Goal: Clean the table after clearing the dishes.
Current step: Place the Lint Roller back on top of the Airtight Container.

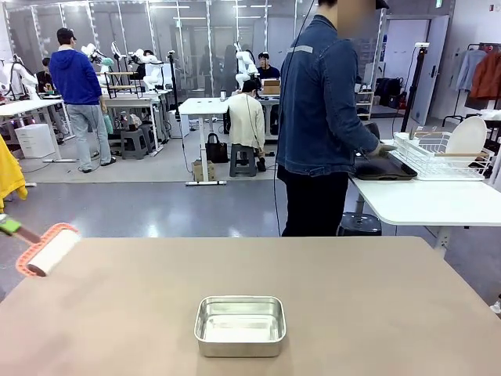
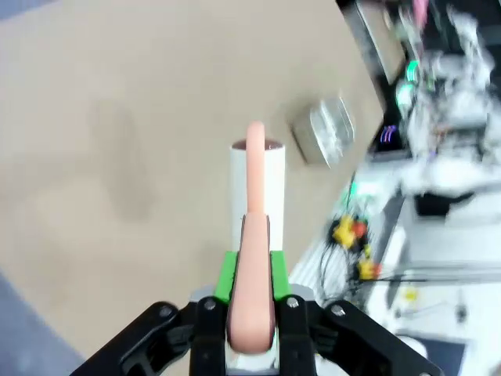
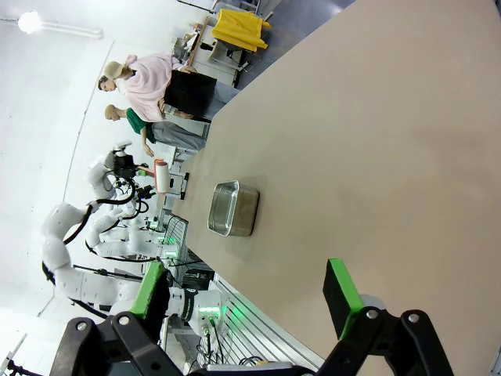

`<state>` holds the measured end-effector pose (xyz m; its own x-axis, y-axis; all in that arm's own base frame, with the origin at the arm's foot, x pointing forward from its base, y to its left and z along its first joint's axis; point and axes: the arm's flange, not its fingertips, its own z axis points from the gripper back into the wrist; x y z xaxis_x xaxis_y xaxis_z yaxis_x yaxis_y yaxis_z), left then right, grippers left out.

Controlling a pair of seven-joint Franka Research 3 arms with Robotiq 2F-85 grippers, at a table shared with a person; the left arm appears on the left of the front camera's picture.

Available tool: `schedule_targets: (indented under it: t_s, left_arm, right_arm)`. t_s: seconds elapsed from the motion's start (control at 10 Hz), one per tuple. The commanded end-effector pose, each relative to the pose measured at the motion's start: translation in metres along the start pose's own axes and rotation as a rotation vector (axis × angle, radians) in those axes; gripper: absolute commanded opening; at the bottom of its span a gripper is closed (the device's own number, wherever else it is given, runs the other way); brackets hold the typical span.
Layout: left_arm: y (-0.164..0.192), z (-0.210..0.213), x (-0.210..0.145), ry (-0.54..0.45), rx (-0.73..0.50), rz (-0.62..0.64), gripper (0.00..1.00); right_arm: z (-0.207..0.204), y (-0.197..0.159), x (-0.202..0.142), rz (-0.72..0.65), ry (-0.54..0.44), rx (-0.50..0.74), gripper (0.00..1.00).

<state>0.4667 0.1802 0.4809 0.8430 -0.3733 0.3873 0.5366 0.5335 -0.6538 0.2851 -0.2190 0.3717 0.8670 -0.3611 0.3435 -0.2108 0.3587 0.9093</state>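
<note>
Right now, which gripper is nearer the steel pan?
Hard to call. The left gripper holds a lint roller off the pan's left; the right gripper, open, sees it farther off.

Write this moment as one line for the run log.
left gripper: shut on lint roller | right gripper: open | steel pan: on table

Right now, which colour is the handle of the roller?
Salmon pink handle, white roll; best in the left wrist view.

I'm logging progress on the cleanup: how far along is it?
Clearing looks done: the table carries just a steel pan, and the person sets a dark tray on a white table. In hand: the left end effector grips a lint roller. Putting the roller down remains.
</note>
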Motion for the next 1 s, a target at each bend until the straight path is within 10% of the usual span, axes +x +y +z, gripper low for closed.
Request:
schedule_targets:
  t_s: [0.0,0.3,0.9]
  left_arm:
    - [-0.102,-0.054,0.036,0.147,0.044,-0.330,0.21]
    - [-0.228,-0.137,0.104,0.406,0.096,-0.705,0.21]
    - [-0.304,-0.292,0.159,0.567,0.234,-0.902,0.21]
  right_arm:
    - [0.001,0.001,-0.002,0.020,0.003,0.006,1.00]
    - [0.001,0.001,-0.002,0.020,0.003,0.006,1.00]
    - [0.001,0.001,-0.002,0.020,0.003,0.006,1.00]
